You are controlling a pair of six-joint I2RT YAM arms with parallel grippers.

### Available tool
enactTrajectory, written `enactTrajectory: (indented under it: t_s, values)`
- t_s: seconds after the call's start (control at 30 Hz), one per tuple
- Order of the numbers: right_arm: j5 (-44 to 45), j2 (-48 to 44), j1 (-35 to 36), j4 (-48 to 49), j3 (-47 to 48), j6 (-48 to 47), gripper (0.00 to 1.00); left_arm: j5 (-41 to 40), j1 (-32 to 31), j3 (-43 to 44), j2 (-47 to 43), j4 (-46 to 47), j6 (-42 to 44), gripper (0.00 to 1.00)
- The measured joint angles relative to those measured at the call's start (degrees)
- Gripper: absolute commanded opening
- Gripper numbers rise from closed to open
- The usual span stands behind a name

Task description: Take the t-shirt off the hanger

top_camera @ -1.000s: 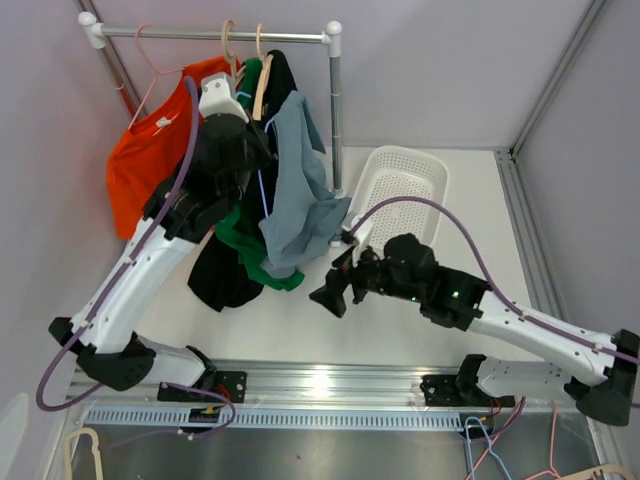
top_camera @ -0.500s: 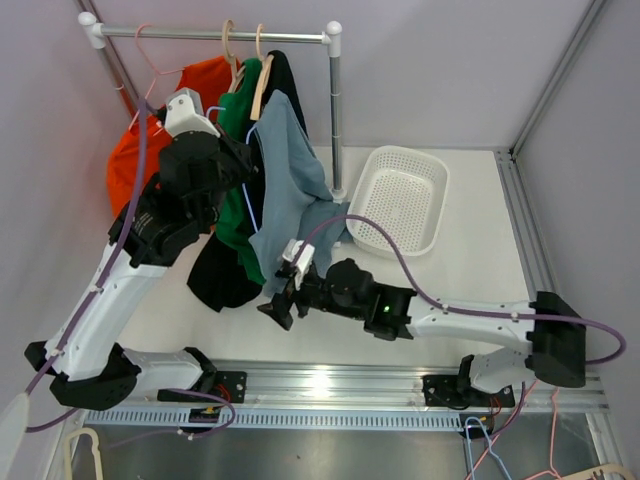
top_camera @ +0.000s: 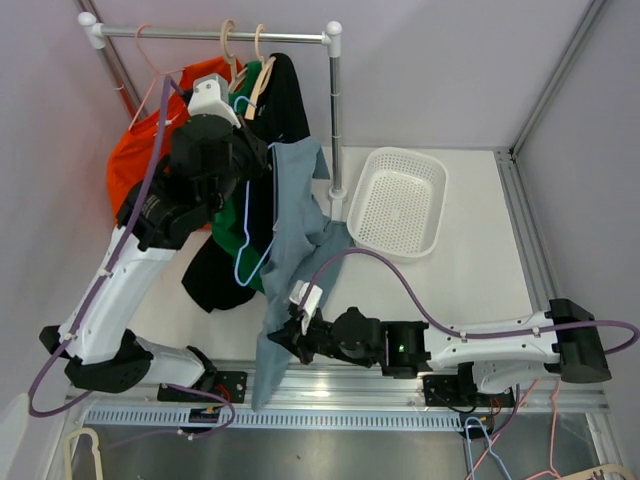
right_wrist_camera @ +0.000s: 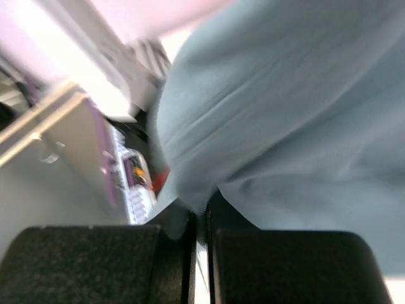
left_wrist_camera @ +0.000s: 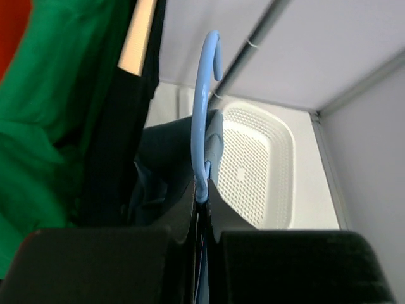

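While our left gripper (left_wrist_camera: 201,201) pinches the blue hanger (left_wrist_camera: 202,107) shut and our right gripper (right_wrist_camera: 201,215) clamps the grey t-shirt (top_camera: 300,225), stretched from hanger to table (top_camera: 480,270) front, we list: green shirt (top_camera: 228,225) and black shirt (top_camera: 285,95) crowding left, white basket (top_camera: 400,205) right.

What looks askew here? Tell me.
The blue hanger is off the rack, clamped in the left gripper. The t-shirt hangs lopsided from it, stretched down toward the table's near edge, where the right gripper pinches it. Nothing looks spilled or damaged.
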Motion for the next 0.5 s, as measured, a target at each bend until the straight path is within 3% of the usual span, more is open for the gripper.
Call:
enactTrajectory:
  t_s: [0.1,0.2,0.37,0.5]
  values:
    - [0.63,-1.49,-3.45,-1.68,-4.74,3.69,0.00,3.85,-1.51,4.17,0.02,-4.57,0.48,0.01]
    - [-0.37,-2.36,-9.70,-6.16,-7.23,5.95,0.00,3.72,-6.25,2.34,-5.29,-5.95,0.98,0.01]
    - [-0.07,-2.32,-15.93,-12.92,-4.52,7.48,0.00,6.60,-8.41,-8.52,-22.84,-4.79,2.14,0.01]
    - [2.03,-2.84,-23.30,-16.28,-0.96,7.96,0.00,15.21,-8.44,-22.95,-39.60,-1.95,1.27,0.01]
